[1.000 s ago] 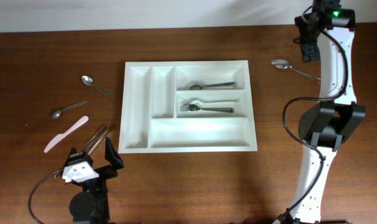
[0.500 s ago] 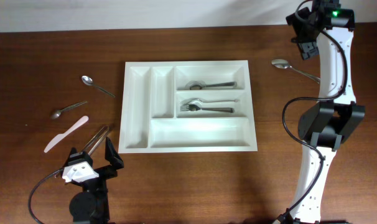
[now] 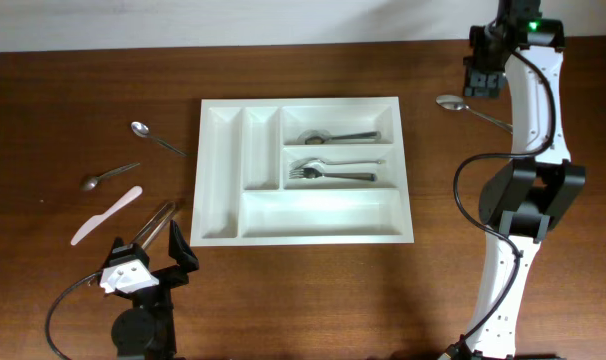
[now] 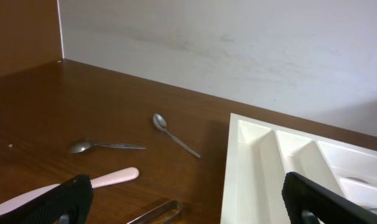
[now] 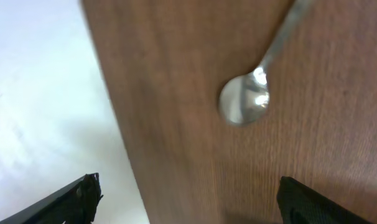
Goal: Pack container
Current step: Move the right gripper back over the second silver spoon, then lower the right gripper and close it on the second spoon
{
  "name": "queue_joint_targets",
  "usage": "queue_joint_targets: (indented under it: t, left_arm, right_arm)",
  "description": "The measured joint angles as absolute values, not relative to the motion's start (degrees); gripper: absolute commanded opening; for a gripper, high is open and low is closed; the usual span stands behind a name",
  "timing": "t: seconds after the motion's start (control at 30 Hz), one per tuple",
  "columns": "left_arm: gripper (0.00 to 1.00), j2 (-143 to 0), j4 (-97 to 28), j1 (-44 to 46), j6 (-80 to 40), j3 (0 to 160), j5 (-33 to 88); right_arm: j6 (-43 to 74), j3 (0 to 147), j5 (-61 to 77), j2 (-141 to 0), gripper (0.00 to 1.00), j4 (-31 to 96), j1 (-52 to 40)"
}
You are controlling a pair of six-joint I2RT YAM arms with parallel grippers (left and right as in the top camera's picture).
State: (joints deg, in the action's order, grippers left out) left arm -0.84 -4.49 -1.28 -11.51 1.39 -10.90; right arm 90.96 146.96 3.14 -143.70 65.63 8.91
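Container (image 3: 323, 212) lying flat at the middle of the table (image 3: 303, 290), white, five compartments. Nearest, crouching folded low at the near edge: left gripper (image 3: 148, 245), fingers spread wide, gripping nothing. Just beyond, lying on the wood left of the container: one pair of tongs (image 3: 155, 222), one pale knife (image 3: 106, 216), then two loose spoons (image 3: 108, 177) (image 3: 155, 138). Inside, lying in the far long compartment, one tray spoon (image 3: 338, 135); in the middle long compartment, one fork (image 3: 331, 174). Farthest, reaching up on a long bent arm to the far right corner: right gripper (image 3: 481, 78), pointing down, fingers parted, hovering near a fourth spoon (image 3: 473, 113), apart from it.
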Motion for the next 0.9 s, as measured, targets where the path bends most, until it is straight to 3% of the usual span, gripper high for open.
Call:
queue_joint_targets:
  t: [0.2,0.7,0.9]
  left_arm:
    - [0.99,-0.84,-4.51,-1.28,-11.51,1.39,-10.92]
    - [0.99,-0.84,-4.51,-1.28,-11.51,1.39,-10.92]
    - [0.99,-0.84,-4.49,-1.28,-11.51,1.39,-10.92]
  right_arm:
    - [97.19,140.55,3.11,-143.9,0.92,60.31,8.91]
    - [98.78,131.7,3.09,-145.8,0.88,54.33,11.31]
    - [97.23,131.7,2.98,-145.8,0.8,54.43,14.11]
